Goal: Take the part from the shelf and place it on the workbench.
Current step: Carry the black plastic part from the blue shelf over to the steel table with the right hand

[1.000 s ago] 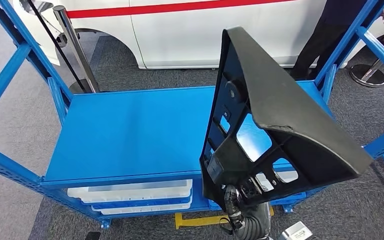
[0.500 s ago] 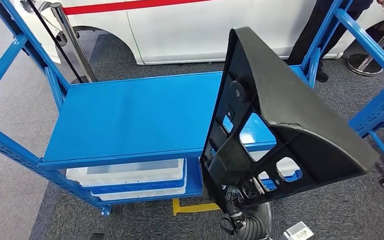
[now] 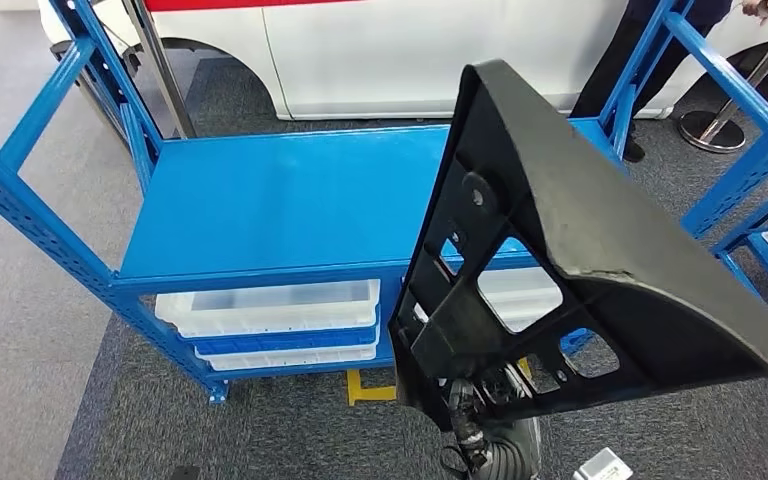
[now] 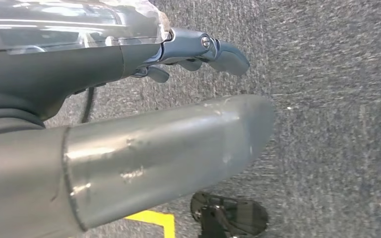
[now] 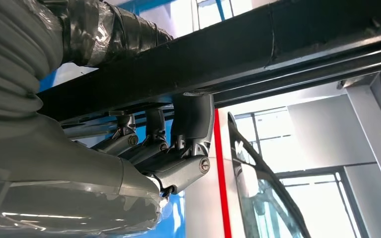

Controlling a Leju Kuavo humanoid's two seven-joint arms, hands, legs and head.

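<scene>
Above the shelf's front right corner: black part (image 3: 570, 250), a ribbed panel with cut-outs, held upright and clear of the blue shelf (image 3: 290, 200). Right hand (image 5: 163, 148): fingers curled under the part's lower bar, gripping it. Left hand (image 4: 198, 52): hanging over the carpet, fingers loosely extended, holding nothing. Handling note: carry step; workbench out of sight. Keep the grip firm and the panel upright, swinging it wide of the blue uprights (image 3: 720, 70).

Black part (image 3: 580, 260) upright before blue shelf (image 3: 290, 205), white bins (image 3: 270, 310) beneath.
</scene>
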